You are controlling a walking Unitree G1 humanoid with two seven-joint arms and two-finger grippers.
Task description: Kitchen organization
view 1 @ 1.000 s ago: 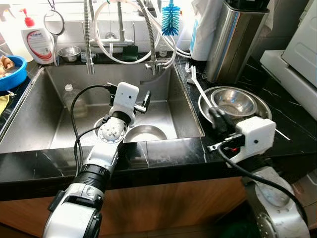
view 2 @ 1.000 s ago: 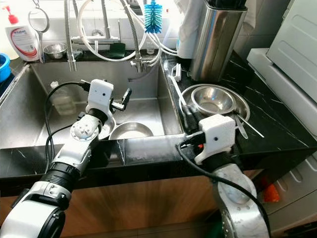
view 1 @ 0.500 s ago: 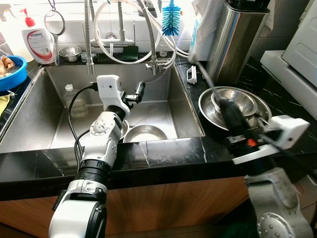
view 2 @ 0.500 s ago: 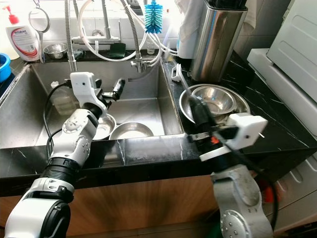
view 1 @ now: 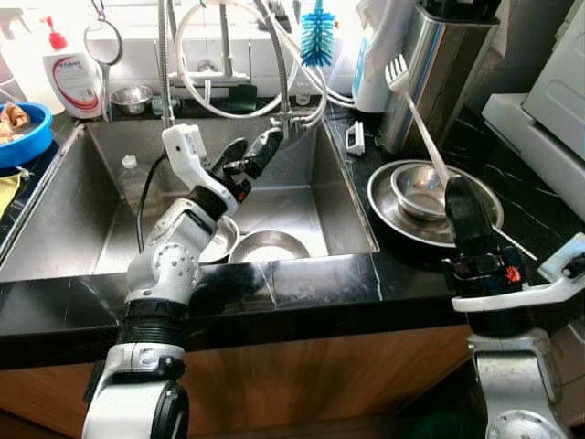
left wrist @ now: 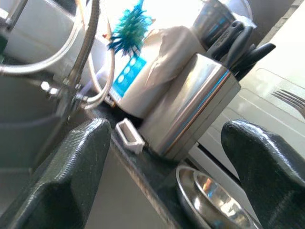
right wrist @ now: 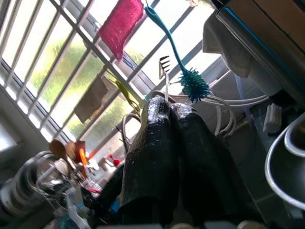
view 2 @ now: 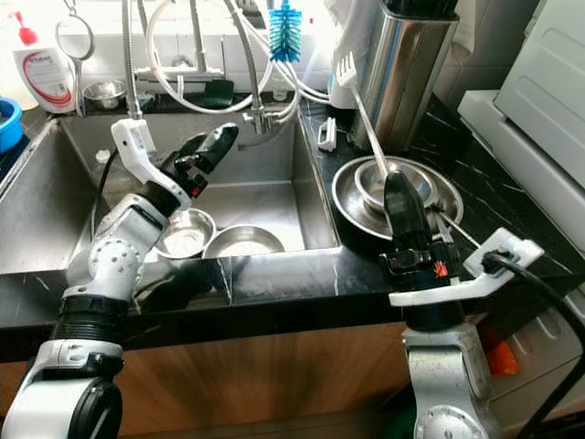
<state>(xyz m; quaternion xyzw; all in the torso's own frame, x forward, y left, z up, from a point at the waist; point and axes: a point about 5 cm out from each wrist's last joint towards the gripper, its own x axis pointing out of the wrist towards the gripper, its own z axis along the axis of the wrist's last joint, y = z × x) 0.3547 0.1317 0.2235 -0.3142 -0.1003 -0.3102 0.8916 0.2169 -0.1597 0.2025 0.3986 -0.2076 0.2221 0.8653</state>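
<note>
My right gripper [view 1: 456, 194] is shut on a pale fork [view 1: 413, 108] and holds it upright over the steel bowls [view 1: 420, 189] on the counter. The fork's tines [view 2: 345, 66] reach up beside the steel utensil holder [view 1: 441, 73]. In the right wrist view the two fingers [right wrist: 157, 143] are pressed together with the tines [right wrist: 164, 64] poking out past them. My left gripper [view 1: 249, 151] hovers open above the sink [view 1: 55, 229] near the faucet hoses, holding nothing. Its fingers [left wrist: 71, 176] frame the utensil holder [left wrist: 195, 109].
Two steel bowls [view 1: 271, 245] lie in the sink beside a plastic bottle [view 1: 128, 174]. A wide steel plate [view 1: 388, 206] sits under the counter bowls. A blue brush [view 1: 315, 41], soap bottle [view 1: 71, 78] and blue bowl [view 1: 20, 133] line the back and left. A white appliance [view 1: 548, 110] stands right.
My right gripper has lifted the fork from a low tilt to upright beside the utensil holder. My left arm has risen over the sink toward the faucet.
</note>
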